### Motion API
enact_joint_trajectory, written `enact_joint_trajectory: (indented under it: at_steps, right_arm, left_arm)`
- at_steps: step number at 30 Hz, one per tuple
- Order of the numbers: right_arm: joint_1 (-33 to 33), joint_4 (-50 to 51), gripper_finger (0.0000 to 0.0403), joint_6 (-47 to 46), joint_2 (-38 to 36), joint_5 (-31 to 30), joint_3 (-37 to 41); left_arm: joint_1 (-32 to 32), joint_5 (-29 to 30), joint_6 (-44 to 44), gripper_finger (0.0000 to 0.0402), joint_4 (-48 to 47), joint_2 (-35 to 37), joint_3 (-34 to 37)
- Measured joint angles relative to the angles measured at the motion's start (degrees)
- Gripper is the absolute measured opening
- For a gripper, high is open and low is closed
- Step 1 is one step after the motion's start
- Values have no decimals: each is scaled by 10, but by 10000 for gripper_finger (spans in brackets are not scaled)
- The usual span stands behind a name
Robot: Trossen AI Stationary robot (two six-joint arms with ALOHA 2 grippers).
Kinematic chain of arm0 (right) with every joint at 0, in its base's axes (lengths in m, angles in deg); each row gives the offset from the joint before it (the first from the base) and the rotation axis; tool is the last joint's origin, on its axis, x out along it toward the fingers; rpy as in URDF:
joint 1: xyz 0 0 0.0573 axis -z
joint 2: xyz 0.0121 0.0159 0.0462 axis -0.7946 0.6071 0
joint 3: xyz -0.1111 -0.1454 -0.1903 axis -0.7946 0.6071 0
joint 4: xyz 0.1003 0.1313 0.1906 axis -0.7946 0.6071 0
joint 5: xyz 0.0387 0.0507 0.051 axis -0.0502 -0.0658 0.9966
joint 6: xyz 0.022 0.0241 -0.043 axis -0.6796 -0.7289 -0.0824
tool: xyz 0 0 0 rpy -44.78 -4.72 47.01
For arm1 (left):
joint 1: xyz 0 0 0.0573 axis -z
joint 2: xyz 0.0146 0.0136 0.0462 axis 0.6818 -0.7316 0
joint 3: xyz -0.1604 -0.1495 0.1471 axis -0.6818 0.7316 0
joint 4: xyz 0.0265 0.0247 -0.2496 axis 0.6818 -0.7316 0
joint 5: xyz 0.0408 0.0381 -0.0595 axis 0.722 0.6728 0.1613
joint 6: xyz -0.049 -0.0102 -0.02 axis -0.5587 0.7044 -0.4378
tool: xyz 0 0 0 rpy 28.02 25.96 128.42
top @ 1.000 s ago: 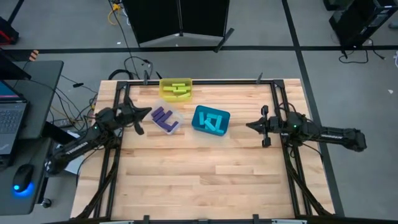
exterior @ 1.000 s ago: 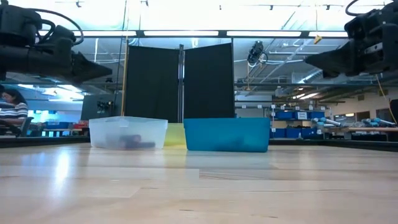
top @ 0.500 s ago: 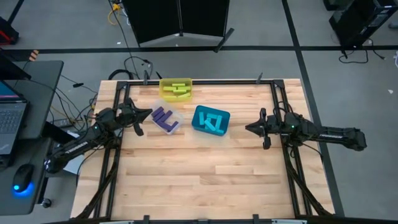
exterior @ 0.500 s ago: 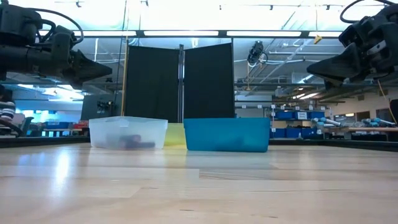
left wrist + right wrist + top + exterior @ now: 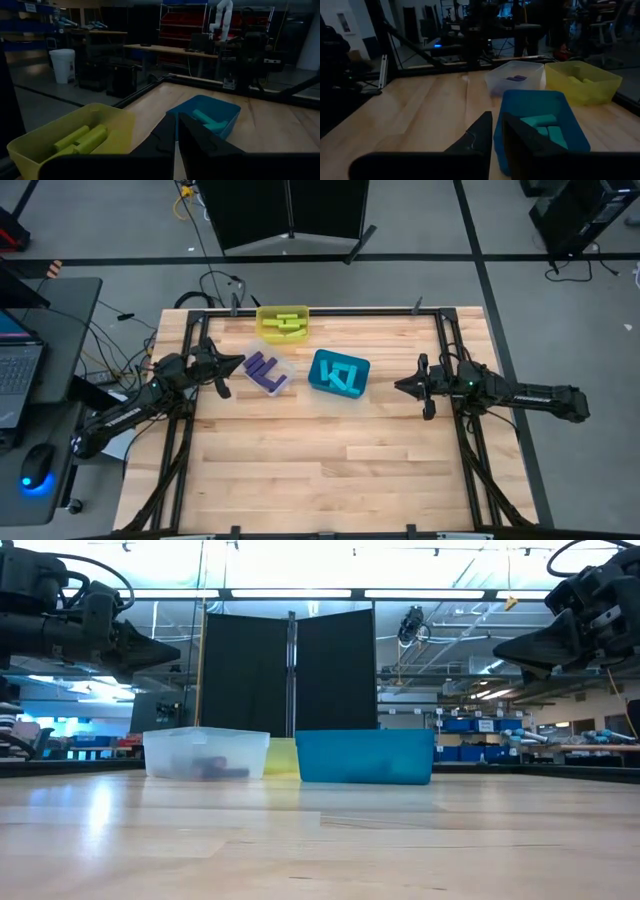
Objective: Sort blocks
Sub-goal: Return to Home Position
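The blocks lie sorted by colour in three bins at the table's far side. Yellow-green blocks point(image 5: 283, 322) fill the yellow bin point(image 5: 264, 330), purple blocks point(image 5: 265, 370) the clear bin point(image 5: 285, 365), and cyan blocks point(image 5: 341, 376) the teal bin point(image 5: 318, 360). My left gripper point(image 5: 240, 361) hovers above the table just left of the clear bin, shut and holding nothing. My right gripper point(image 5: 400, 386) hovers right of the teal bin, pointing at it, slightly open and holding nothing. The left wrist view shows yellow-green blocks point(image 5: 82, 139) and cyan blocks point(image 5: 207, 120).
The low view shows both grippers point(image 5: 178, 652) point(image 5: 497, 644) well above the bins' rims. Bare wooden tabletop point(image 5: 330, 470) stretches across the near half. A black metal frame point(image 5: 455, 420) runs along the table's sides. A desk with a laptop point(image 5: 20, 375) stands off the left edge.
My right gripper sank a little and tipped slightly downward between one second and half a second ago, then held still. The bins and blocks have stayed put.
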Motion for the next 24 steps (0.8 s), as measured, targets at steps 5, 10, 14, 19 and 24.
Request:
enact_joint_trajectory:
  at_steps: [5,10,14,19,24]
  right_arm:
    - [0,0,52,0,0,0,0]
    - [0,0,50,0,0,0,0]
    - [0,0,52,0,0,0,0]
    - [0,0,50,0,0,0,0]
    - [0,0,48,0,0,0,0]
  left_arm:
    - [0,0,0,30,0,0,0]
    - [0,0,0,30,0,0,0]
    - [0,0,0,30,0,0,0]
    - [0,0,0,30,0,0,0]
    - [0,0,0,30,0,0,0]
